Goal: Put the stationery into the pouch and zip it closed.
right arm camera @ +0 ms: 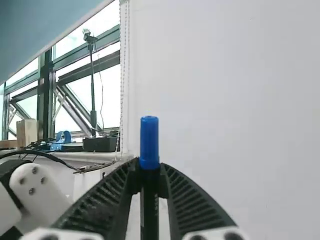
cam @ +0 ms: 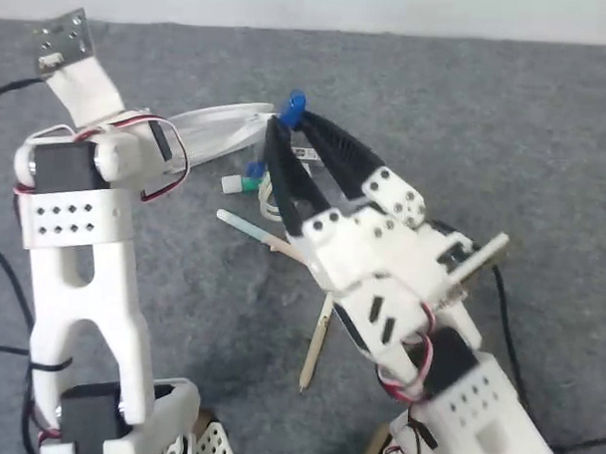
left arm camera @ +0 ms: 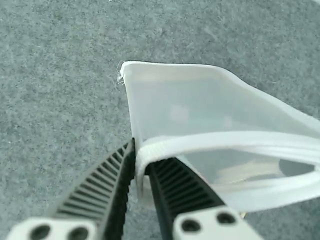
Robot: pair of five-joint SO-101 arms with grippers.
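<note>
pouch (cam: 222, 125) behind marker (cam: 241, 183), pencil (cam: 315, 345) in front

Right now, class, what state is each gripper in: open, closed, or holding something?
Left gripper: closed on the rim of the pouch.
Right gripper: closed on a blue-capped pen.

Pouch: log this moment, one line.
left pincer: shut on translucent white zip pouch | right pincer: shut on blue-capped pen | zip: open

Bright, even light with soft, faint shadows
</note>
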